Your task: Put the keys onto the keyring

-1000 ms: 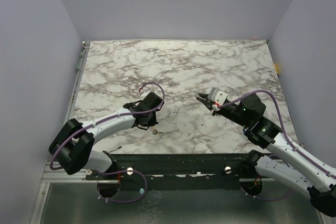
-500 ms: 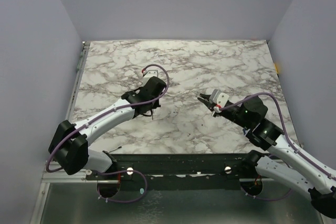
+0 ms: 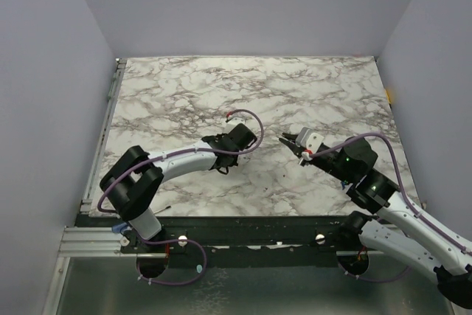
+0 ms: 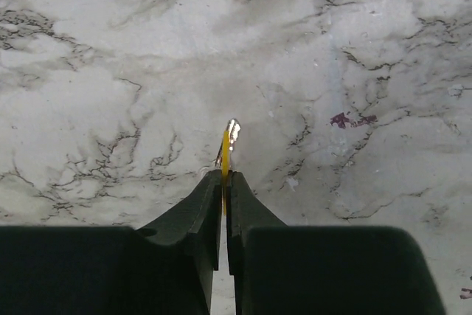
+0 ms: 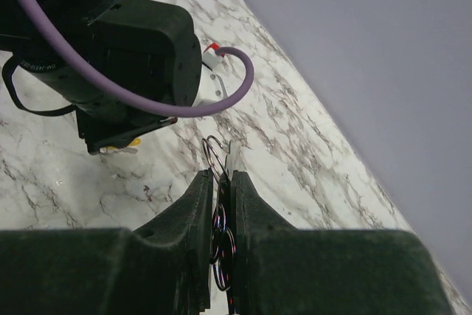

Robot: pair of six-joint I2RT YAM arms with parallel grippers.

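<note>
Starting close in: the left gripper has its fingers pressed together on the key. We see it edge-on, a thin yellow sliver with a bright metal tip poking straight out past the fingertips, the marble table beyond it. So the key's long axis runs along the fingers, pointing away from the wrist.

Over to the right gripper, nearly closed as well and clamped on the keyring. Thin wire loops run down between its fingers, and a small arc sticks out past the tips, standing on edge in line with the jaws.

Now the relation that matters. From above, both grippers meet near the middle of the table, near each other but apart, the left one a touch closer to the bases. The keyring lies to the right of the key and slightly farther out. The right wrist camera agrees: beyond the keyring sits the left arm's black wrist with its purple cable. The yellow key peeks out underneath, left of the keyring and not touching it.

My read: nothing is threaded yet, and the key's hole has to be turned to meet the wire. I can't make out that hole or the keyring's split. No box or tray shows in these views
</note>
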